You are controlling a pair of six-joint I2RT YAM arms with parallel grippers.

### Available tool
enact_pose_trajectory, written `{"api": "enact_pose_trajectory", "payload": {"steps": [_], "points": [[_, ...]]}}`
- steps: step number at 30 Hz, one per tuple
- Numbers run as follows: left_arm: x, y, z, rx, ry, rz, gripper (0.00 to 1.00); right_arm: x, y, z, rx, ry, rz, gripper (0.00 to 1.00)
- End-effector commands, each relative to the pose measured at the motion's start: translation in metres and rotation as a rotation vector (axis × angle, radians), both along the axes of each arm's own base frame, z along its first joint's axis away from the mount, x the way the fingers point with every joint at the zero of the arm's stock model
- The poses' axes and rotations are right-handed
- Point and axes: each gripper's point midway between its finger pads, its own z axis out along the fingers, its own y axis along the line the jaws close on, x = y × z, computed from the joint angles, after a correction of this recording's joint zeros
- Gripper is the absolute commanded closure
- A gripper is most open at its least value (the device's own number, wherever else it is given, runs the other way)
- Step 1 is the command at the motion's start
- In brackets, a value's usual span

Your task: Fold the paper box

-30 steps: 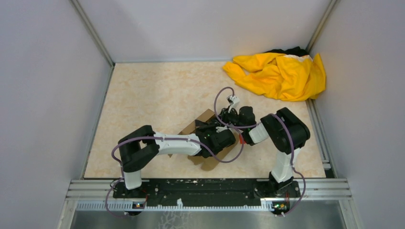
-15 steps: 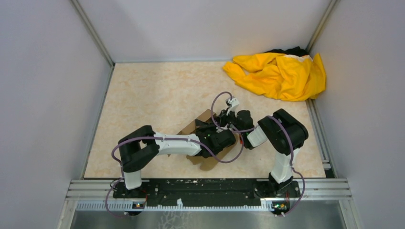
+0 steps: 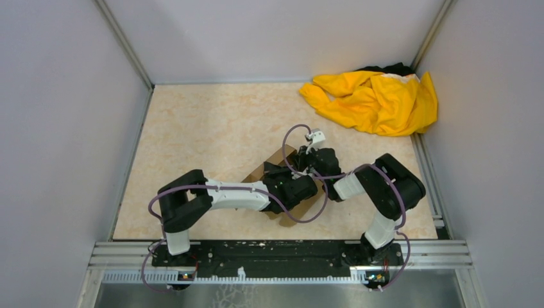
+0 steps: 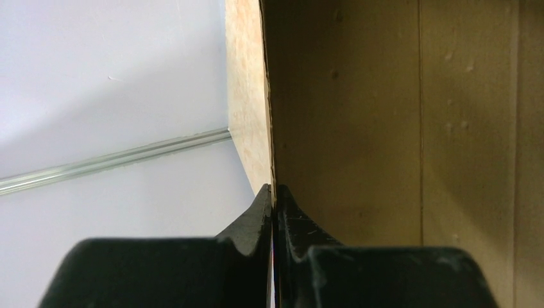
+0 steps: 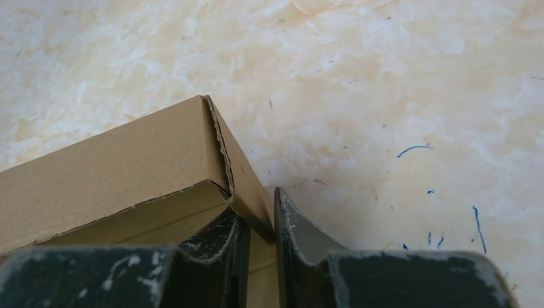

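Note:
The paper box [image 3: 258, 172] is plain brown cardboard, partly folded, lying mid-table under both wrists. In the left wrist view my left gripper [image 4: 274, 190] is shut on a thin upright edge of the paper box [image 4: 359, 115], whose inner face fills the right half. In the right wrist view my right gripper [image 5: 258, 212] straddles a short wall at the corner of the paper box [image 5: 128, 160]: one finger inside, one outside, pressed on the wall. From above, the left gripper [image 3: 300, 183] and right gripper [image 3: 304, 165] meet over the box, their fingertips hidden.
A crumpled yellow cloth [image 3: 375, 99] lies in the far right corner. Grey walls enclose the marbled tabletop [image 3: 212, 128] on three sides. A black rail [image 3: 282, 253] with both arm bases runs along the near edge. Purple cables loop over the wrists.
The right arm's elbow has swung right and toward the near edge while its jaws narrowed onto the box wall. The near flap of the box has drawn in under the left wrist.

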Motion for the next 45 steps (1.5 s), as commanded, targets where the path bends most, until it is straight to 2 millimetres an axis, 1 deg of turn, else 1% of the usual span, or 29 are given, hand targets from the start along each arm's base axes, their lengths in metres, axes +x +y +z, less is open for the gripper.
{"api": "enact_pose_trajectory", "payload": {"steps": [1, 4, 5, 8, 12, 14, 17, 21, 25, 27, 33, 36, 37, 39, 42, 44, 45], "points": [[-0.002, 0.001, 0.000, 0.030, 0.004, -0.010, 0.92, 0.019, -0.011, 0.023, -0.055, -0.081, -0.160, 0.87], [-0.002, 0.002, 0.001, 0.030, 0.002, -0.009, 0.91, 0.019, -0.009, 0.023, -0.056, -0.082, -0.155, 0.88], [-0.002, 0.002, 0.002, 0.029, -0.001, -0.007, 0.90, 0.019, -0.007, 0.024, -0.054, -0.082, -0.148, 0.88], [0.000, 0.000, 0.006, 0.006, -0.012, 0.003, 0.80, 0.017, -0.005, 0.025, -0.049, -0.078, -0.133, 0.89], [0.002, -0.003, 0.016, -0.070, -0.013, 0.022, 0.67, 0.016, 0.000, 0.023, -0.045, -0.064, -0.109, 0.89], [0.002, -0.006, 0.020, -0.106, -0.011, 0.028, 0.64, 0.015, 0.003, 0.021, -0.044, -0.056, -0.092, 0.89], [0.002, -0.008, 0.024, -0.155, -0.007, 0.034, 0.59, 0.014, 0.009, 0.019, -0.038, -0.041, -0.065, 0.90], [0.000, -0.012, 0.030, -0.235, 0.010, 0.039, 0.56, 0.011, 0.022, 0.015, -0.042, -0.002, 0.002, 0.90], [0.002, -0.008, 0.044, -0.315, -0.001, 0.056, 0.52, 0.007, 0.030, 0.012, -0.056, 0.045, 0.047, 0.90], [0.003, -0.007, 0.055, -0.381, 0.002, 0.060, 0.50, 0.007, 0.032, 0.014, -0.063, 0.060, 0.063, 0.90], [0.007, 0.007, 0.081, -0.554, 0.011, 0.090, 0.45, 0.004, 0.037, 0.016, -0.129, 0.137, 0.124, 0.90], [0.009, 0.014, 0.093, -0.633, 0.013, 0.107, 0.44, 0.002, 0.032, 0.018, -0.154, 0.187, 0.147, 0.90], [0.010, 0.018, 0.098, -0.662, 0.011, 0.117, 0.43, 0.001, 0.027, 0.016, -0.171, 0.213, 0.147, 0.90], [0.013, 0.025, 0.111, -0.736, 0.000, 0.142, 0.42, 0.000, 0.020, 0.020, -0.198, 0.232, 0.148, 0.90], [0.021, 0.042, 0.133, -0.859, -0.029, 0.187, 0.39, -0.003, 0.012, 0.025, -0.237, 0.261, 0.154, 0.90], [0.026, 0.057, 0.145, -0.930, -0.050, 0.226, 0.37, -0.009, 0.008, 0.029, -0.267, 0.295, 0.179, 0.90], [0.031, 0.067, 0.151, -0.956, -0.063, 0.254, 0.37, -0.013, 0.006, 0.031, -0.296, 0.319, 0.197, 0.90]]}}
